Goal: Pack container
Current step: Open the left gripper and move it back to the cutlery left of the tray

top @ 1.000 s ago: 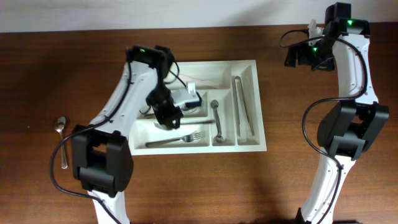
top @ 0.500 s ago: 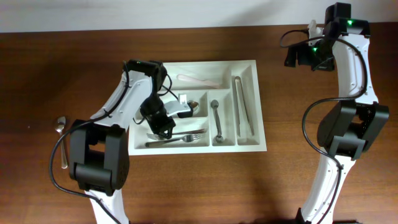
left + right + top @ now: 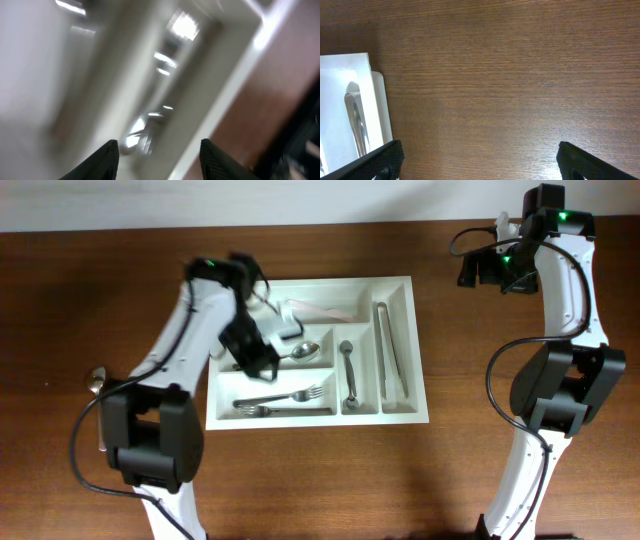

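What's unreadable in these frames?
- Left wrist: motion blur, so the contents of the tray can't be identified.
- Overhead: the left arm hides the handle of the spoon in the tray.
- Right wrist: the left edge cuts off the tray, and only a sliver of one utensil shows.

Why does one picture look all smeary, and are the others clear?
Left wrist view: badly smeared, the container just a pale streak with bright glints. Overhead view: sharp, only the left arm looks a little fuzzy. Right wrist view: crisp, the table grain shows clearly.
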Robot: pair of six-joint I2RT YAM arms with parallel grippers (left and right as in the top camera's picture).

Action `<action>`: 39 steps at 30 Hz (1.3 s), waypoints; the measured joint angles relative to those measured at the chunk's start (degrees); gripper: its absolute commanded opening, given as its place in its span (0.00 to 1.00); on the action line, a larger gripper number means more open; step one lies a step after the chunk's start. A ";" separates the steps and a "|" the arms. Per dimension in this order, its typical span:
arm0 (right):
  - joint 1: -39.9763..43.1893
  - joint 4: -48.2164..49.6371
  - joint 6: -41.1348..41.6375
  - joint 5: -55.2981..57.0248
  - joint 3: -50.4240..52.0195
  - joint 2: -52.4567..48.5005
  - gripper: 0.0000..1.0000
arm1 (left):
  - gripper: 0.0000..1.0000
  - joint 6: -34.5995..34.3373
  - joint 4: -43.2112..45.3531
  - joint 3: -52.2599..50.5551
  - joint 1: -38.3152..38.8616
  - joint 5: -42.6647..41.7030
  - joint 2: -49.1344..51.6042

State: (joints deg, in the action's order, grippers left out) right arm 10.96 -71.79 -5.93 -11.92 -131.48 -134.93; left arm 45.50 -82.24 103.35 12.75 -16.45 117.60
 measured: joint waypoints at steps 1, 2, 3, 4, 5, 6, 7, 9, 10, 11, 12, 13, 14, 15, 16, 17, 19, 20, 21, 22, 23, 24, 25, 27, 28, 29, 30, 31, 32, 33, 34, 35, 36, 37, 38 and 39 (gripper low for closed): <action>0.00 0.00 0.00 -0.02 0.00 0.00 0.99 | 0.55 -1.99 0.04 3.06 -1.16 0.11 0.00; 0.00 0.02 0.00 0.00 0.00 0.00 0.99 | 0.55 -4.37 0.07 5.86 -2.34 0.52 0.00; 0.00 0.00 -0.02 0.00 0.02 0.00 0.99 | 0.54 -7.50 0.20 8.17 -3.63 1.46 0.00; 0.00 0.00 -0.02 -0.02 0.02 0.00 0.99 | 0.54 -11.21 0.20 10.58 -5.22 3.19 0.00; 0.00 0.00 0.00 -0.02 0.02 -0.02 0.99 | 0.54 -14.75 0.00 12.37 -6.71 4.92 0.00; 0.00 0.00 -0.02 0.00 0.00 0.00 0.99 | 0.54 -18.75 -0.52 14.01 -8.66 7.08 0.00; 0.00 0.00 0.02 0.00 0.00 -0.02 0.99 | 0.54 -22.16 -0.96 14.99 -10.40 9.05 -0.02; 0.00 0.00 -0.04 0.00 0.00 0.00 0.99 | 0.54 -27.32 -1.27 15.63 -13.86 11.74 -0.07; 0.00 0.00 -0.02 -0.02 0.02 0.00 0.99 | 0.54 -29.62 -1.44 15.65 -15.93 12.94 -0.07; 0.00 0.00 0.00 0.00 0.02 0.00 0.99 | 0.54 -31.50 -1.66 15.63 -17.68 13.73 -0.07; 0.00 0.00 -0.04 0.00 0.02 0.00 0.99 | 0.54 -32.98 -1.75 15.63 -19.47 14.49 -0.07; 0.00 0.00 0.00 0.00 0.00 0.00 0.99 | 0.55 -34.21 -1.70 15.63 -21.33 15.17 -0.07; 0.00 0.00 0.00 0.00 0.02 0.00 0.99 | 0.55 -35.39 -1.60 15.63 -23.54 15.96 -0.07; 0.00 0.00 -0.02 0.00 0.02 0.00 0.99 | 0.54 -36.17 -1.38 15.63 -25.33 16.61 -0.07; 0.00 0.00 -0.02 0.00 0.02 0.00 0.99 | 0.54 -36.94 -0.83 15.45 -27.63 17.68 -0.07; 0.00 0.00 -0.02 0.00 0.02 -0.02 0.99 | 0.55 -37.48 -0.42 15.26 -29.33 18.49 -0.07; 0.00 0.02 0.00 0.00 0.02 0.00 0.99 | 0.54 -37.92 0.57 14.51 -31.58 19.28 -0.07; 0.00 0.00 0.00 -0.02 0.02 0.00 0.99 | 0.54 -38.12 1.05 13.75 -32.74 19.65 -0.07; 0.00 0.00 -0.02 0.00 0.02 0.00 0.99 | 0.55 -38.29 1.40 12.74 -33.79 19.93 -0.07; 0.00 0.00 0.00 -0.02 0.02 -0.02 0.99 | 0.55 -38.42 1.92 11.65 -34.60 20.15 -0.07; 0.00 0.00 0.00 0.00 0.00 0.00 0.99 | 0.58 -38.56 2.75 10.16 -35.45 20.31 -0.07; 0.00 0.00 0.00 -0.02 0.00 0.00 0.99 | 0.63 -38.71 3.76 8.63 -36.06 20.41 -0.07; 0.00 0.00 -0.04 -0.02 0.02 0.00 0.99 | 0.68 -38.93 4.87 6.78 -36.68 20.55 -0.07; 0.00 0.00 -0.02 0.00 0.02 0.00 0.99 | 0.72 -39.10 7.41 2.27 -37.77 20.57 -0.07; 0.00 0.02 -0.02 0.00 0.02 0.00 0.99 | 0.72 -39.28 8.50 0.26 -38.25 20.52 -0.07; 0.00 0.00 0.00 0.00 0.02 0.00 0.99 | 0.72 -39.23 9.51 -1.70 -38.80 20.33 -0.07; 0.00 0.00 -0.02 0.00 0.02 -0.02 0.99 | 0.72 -39.19 10.69 -3.89 -39.50 19.93 -0.07; 0.00 0.00 -0.02 0.00 0.02 0.00 0.99 | 0.73 -39.19 11.47 -5.49 -40.19 19.50 -0.07; 0.00 0.02 -0.04 0.00 0.02 0.00 0.99 | 0.73 -39.19 12.33 -7.26 -41.05 19.10 -0.07; 0.00 0.00 0.00 -0.02 0.02 0.00 0.99 | 0.72 -39.19 12.98 -8.70 -41.83 18.80 -0.07; 0.00 0.00 -0.02 0.00 0.02 -0.02 0.99 | 0.72 -39.19 13.44 -9.68 -42.47 18.58 -0.07; 0.00 0.02 -0.02 0.00 0.02 0.00 0.99 | 0.72 -39.19 14.62 -11.13 -43.34 18.36 -0.07; 0.00 0.00 0.00 0.00 0.02 -0.02 0.99 | 0.73 -39.17 15.58 -12.31 -44.04 18.29 -0.07; 0.00 0.00 -0.02 0.00 0.02 0.00 0.99 | 0.72 -39.12 16.55 -13.40 -44.72 18.16 -0.07; 0.00 0.00 0.00 0.00 0.02 0.00 0.99 | 0.72 -39.10 17.55 -14.34 -45.24 18.14 -0.07; 0.00 0.00 -0.02 0.00 0.00 0.00 0.99 | 0.72 -39.10 18.47 -15.17 -45.72 18.03 -0.07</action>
State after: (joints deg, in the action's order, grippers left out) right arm 10.96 -71.79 -5.96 -11.92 -131.48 -134.93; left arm 6.39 -63.77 88.18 -32.97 1.58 117.54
